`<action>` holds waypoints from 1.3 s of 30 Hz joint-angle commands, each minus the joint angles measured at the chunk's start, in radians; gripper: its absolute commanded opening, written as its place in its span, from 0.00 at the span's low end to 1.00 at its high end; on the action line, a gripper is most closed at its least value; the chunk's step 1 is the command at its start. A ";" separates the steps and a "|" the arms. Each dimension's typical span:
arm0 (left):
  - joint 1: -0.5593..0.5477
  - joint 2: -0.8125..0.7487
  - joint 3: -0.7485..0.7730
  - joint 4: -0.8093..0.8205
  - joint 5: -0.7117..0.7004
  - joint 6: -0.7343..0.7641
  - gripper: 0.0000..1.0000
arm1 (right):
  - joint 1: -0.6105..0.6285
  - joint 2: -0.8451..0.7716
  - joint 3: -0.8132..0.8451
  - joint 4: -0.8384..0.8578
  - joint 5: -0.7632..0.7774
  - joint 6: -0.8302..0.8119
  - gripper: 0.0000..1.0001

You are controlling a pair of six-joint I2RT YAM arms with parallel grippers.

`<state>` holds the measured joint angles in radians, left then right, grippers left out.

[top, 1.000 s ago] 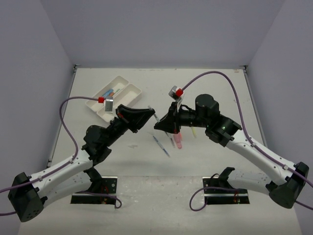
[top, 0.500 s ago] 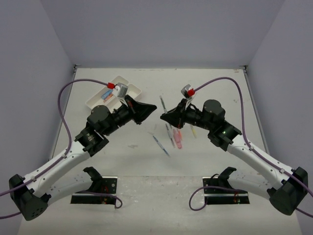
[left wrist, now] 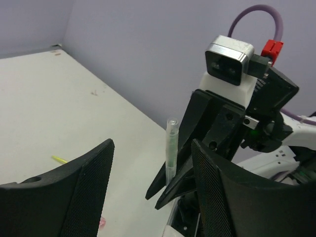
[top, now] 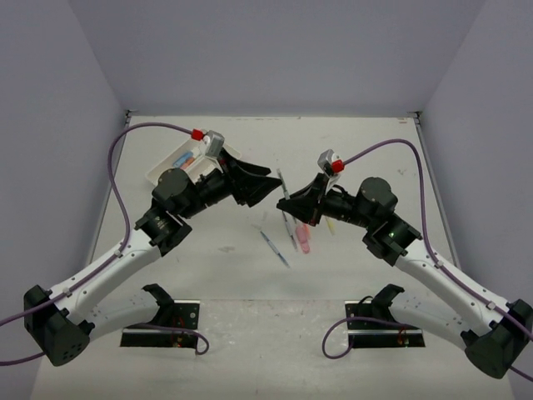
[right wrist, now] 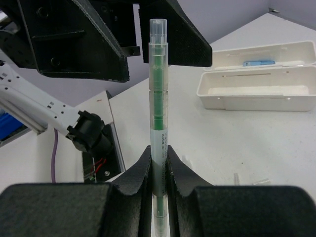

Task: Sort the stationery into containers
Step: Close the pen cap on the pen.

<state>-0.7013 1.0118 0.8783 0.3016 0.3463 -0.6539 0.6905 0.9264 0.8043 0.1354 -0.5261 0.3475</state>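
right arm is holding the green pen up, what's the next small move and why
Probably ease the open left pincer forward around the free top of the green pen and close: the right pincer clamps only its lower end, leaving the top clear.

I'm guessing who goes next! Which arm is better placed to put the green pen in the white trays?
Probably the left. The white trays sit close beside it, and the left gripper is open, facing the green pen. The right gripper holds that pen but is farther away.
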 commanded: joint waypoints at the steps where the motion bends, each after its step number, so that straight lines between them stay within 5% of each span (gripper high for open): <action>1: 0.005 0.007 -0.028 0.272 0.156 -0.054 0.63 | -0.002 -0.017 0.015 0.028 -0.074 0.000 0.00; 4: 0.005 0.015 -0.045 0.388 0.215 -0.069 0.60 | -0.003 -0.021 0.018 0.023 -0.097 0.002 0.00; 14: 0.003 0.078 -0.017 0.391 0.234 -0.085 0.40 | 0.000 -0.029 0.034 0.010 -0.149 -0.002 0.00; 21: 0.005 0.078 -0.024 0.395 0.242 -0.091 0.01 | 0.000 -0.027 0.046 0.002 -0.149 -0.001 0.00; 29: -0.011 0.076 -0.094 0.410 0.253 -0.132 0.00 | 0.001 0.015 0.130 0.018 -0.080 0.011 0.00; 39: -0.116 0.050 -0.266 0.463 0.204 -0.161 0.00 | -0.002 0.195 0.430 -0.005 0.000 0.010 0.00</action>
<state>-0.7157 1.0484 0.6966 0.8567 0.3878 -0.7927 0.7063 1.0600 1.0194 -0.0579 -0.6600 0.3450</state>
